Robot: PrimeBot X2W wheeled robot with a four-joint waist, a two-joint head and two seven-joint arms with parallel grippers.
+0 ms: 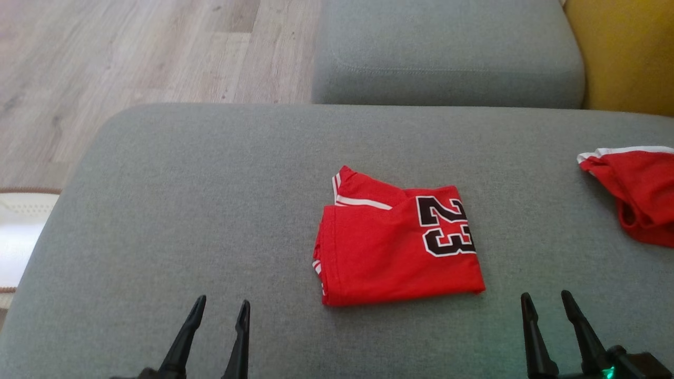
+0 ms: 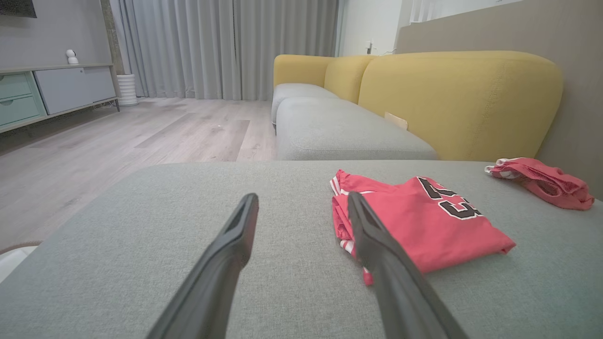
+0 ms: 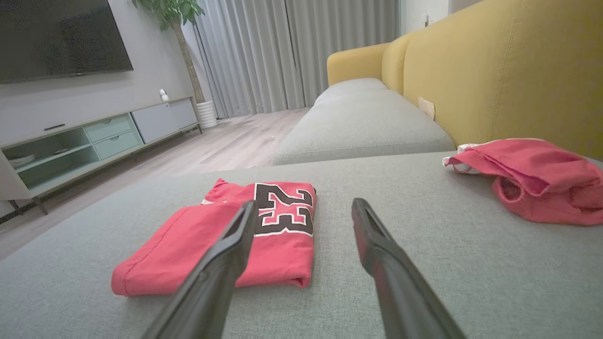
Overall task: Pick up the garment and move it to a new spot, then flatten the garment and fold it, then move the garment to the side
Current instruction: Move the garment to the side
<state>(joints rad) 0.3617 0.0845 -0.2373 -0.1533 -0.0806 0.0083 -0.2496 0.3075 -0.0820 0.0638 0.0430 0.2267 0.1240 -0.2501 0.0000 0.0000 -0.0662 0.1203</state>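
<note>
Head view: a folded red shirt with a black number 23 [image 1: 389, 252] lies in the middle of the big grey sofa cushion [image 1: 158, 210].
The left pincer [image 1: 222, 302] is low on the left and the right pincer [image 1: 546, 296] is low on the right. Both have their two dark fingers spread apart and hold nothing. The shirt lies between them, a bit farther away, and they do not touch it. It is folded into an almost square shape, with white stripes at its top left corner and the 23 on its right side. Another red piece of clothing with a white edge [image 1: 637, 189] lies crumpled at the right side of the cushion, well apart from the shirt. Behind are a second grey cushion [image 1: 447, 52], a yellow sofa back [image 1: 626, 52] and a pale wood floor [image 1: 131, 52].
</note>
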